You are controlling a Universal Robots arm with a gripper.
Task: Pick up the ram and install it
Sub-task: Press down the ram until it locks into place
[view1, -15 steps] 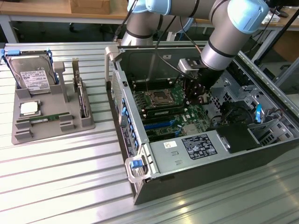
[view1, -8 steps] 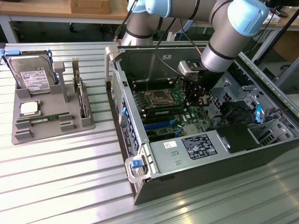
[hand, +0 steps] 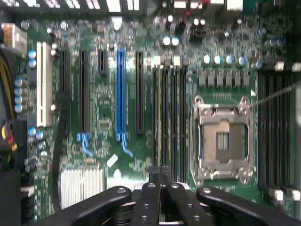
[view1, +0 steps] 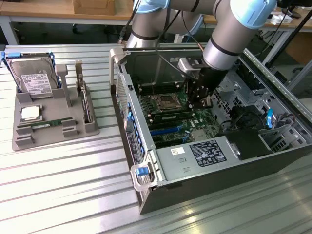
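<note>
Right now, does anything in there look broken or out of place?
Nothing looks damaged or spilled. The gripper, shut, hangs inside the open computer case above the motherboard, while a ram lies flat in the grey tray beside the case.

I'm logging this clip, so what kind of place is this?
Probably a robotics lab or workshop bench: an open computer case lies on a ribbed metal table, with a grey parts tray beside it and wooden desks behind.
</note>
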